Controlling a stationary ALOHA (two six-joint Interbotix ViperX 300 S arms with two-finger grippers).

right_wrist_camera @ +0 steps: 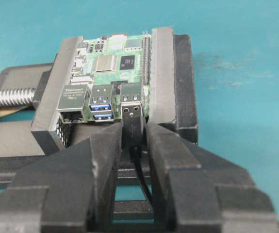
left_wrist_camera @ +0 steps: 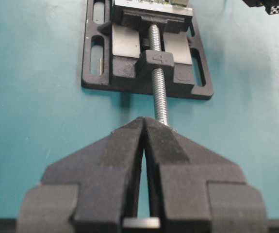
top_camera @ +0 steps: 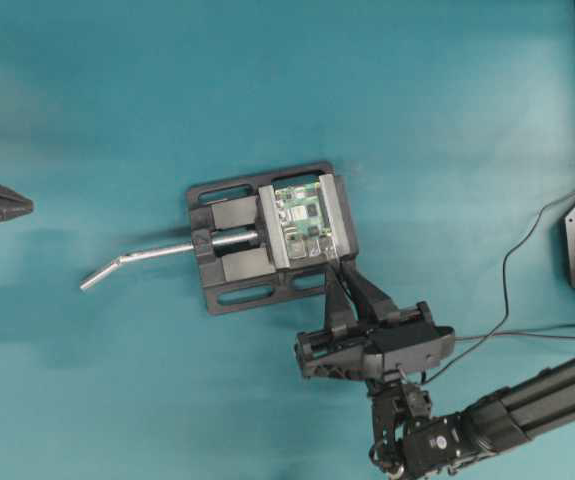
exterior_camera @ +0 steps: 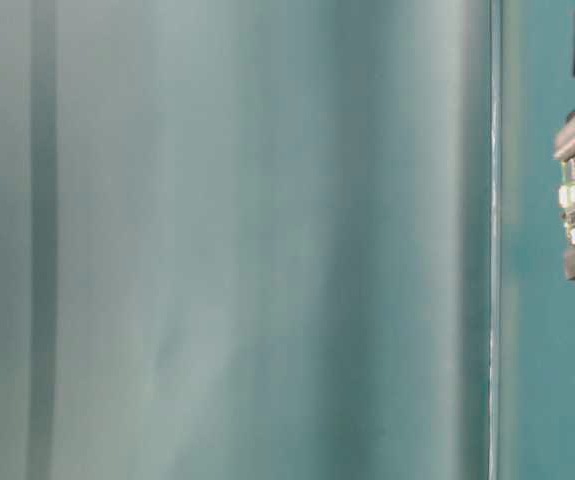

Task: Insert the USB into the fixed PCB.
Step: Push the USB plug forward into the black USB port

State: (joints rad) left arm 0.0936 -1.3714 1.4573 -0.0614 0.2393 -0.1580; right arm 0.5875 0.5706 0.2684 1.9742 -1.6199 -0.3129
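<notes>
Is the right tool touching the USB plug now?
Touching. The right wrist view shows the right tool shut on the USB: both fingers press its dark body, its metal tip at the fixed PCB.

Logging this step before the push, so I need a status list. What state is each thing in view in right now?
USB: gripped by the right claw, metal tip at the mouth of a port on the board's near edge, not visibly seated.
fixed PCB: clamped flat between the vise's grey jaws.
vise: closed on the board.
right claw: shut on the plug.
left claw: shut, empty, back from the vise's screw.
</notes>
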